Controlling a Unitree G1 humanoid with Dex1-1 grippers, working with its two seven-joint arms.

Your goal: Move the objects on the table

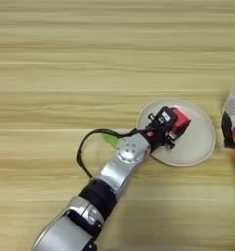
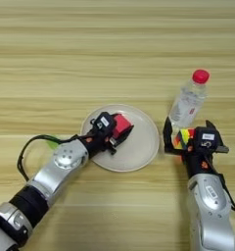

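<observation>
Red block (image 2: 121,124) sits pinched between the black fingers of the left gripper (image 2: 117,128), over the back half of the white plate (image 2: 144,147); whether it touches the plate or is held just above it I cannot tell. The left arm reaches in from the near left corner, its silver forearm slanting up to the plate's near left rim, with a black cable looping out on its left. A sliver of the green block (image 1: 108,139) shows on the table (image 1: 65,73) just left of the plate, mostly hidden behind the arm and cable.

To the right of the plate, the right gripper (image 2: 188,139) has its two fingers spread on either side of the cube (image 2: 183,138); the cube lies between them on the wood, but I cannot tell whether the fingers press on it. The right arm comes up from the near right edge. Just behind the cube stands a clear bottle (image 2: 189,102) with a red cap, leaning slightly right in the view, near the plate's far right rim.
</observation>
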